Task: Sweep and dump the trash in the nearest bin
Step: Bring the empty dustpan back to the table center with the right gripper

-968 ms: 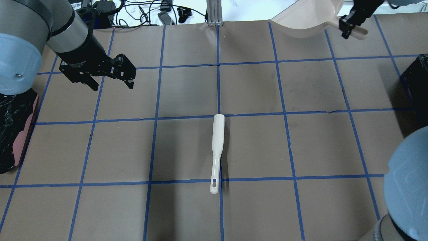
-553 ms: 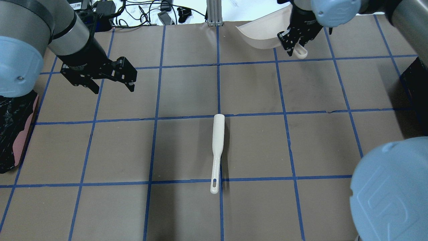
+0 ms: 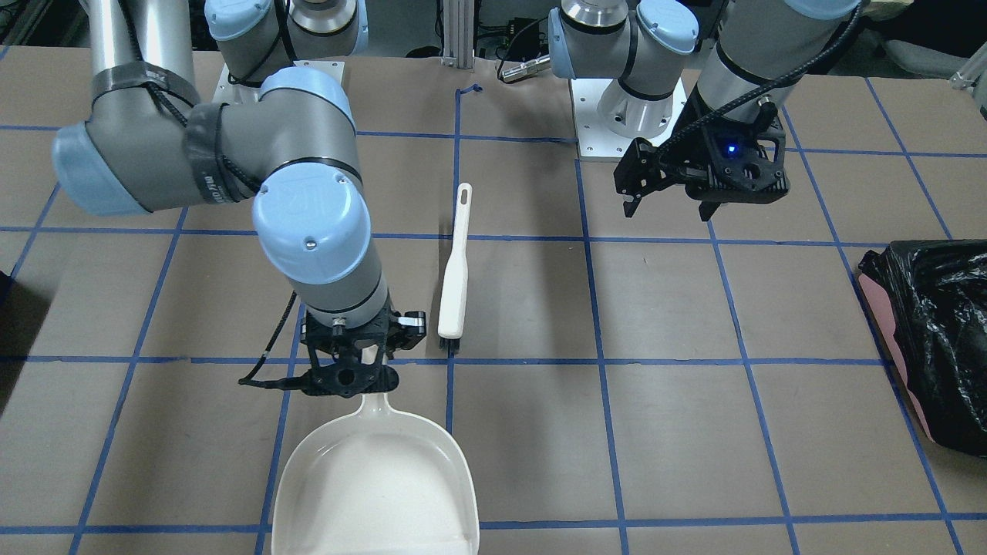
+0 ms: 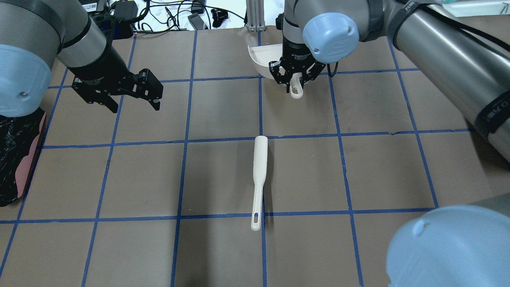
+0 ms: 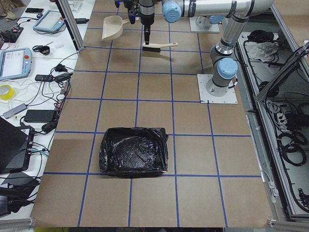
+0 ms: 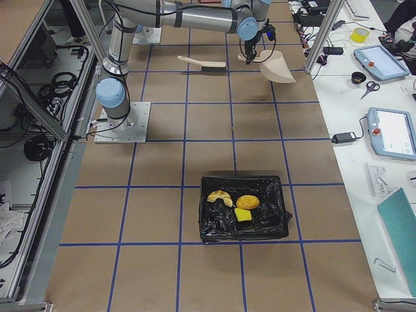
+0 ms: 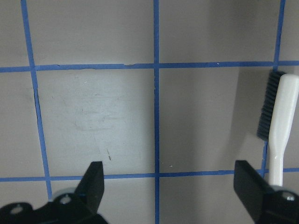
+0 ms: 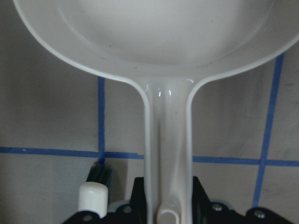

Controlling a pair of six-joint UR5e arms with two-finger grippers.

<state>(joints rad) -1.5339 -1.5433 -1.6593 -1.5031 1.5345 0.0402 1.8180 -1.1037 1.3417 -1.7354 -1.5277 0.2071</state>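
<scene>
Brown paper table [image 3: 771,324] taped into a blue grid, with a white bench [image 6: 383,97] of tablets and cables along one edge.

Front view: the brush [image 3: 455,270] lies flat mid-table. Just beside its bristle end the right gripper [image 3: 351,371] is clamped on the handle of the dustpan [image 3: 378,478]. Well apart on the brush's other side, the left gripper [image 3: 669,208] hangs with fingers spread, holding nothing.
Overhead view: the pan lies beyond the brush's bristle end.
Right-end view: the trash [image 6: 237,207] lies in a black-lined bin [image 6: 214,227], well apart from the brush and nearer the camera. It is an orange-brown lump [image 6: 247,202], pale yellow curved pieces [image 6: 219,196] and a yellow sponge [image 6: 243,215].
Left wrist view: the brush's bristles show beside one spread finger.
Right wrist view: the pan's handle runs down into the gripper, with the brush's end just beside it.
</scene>
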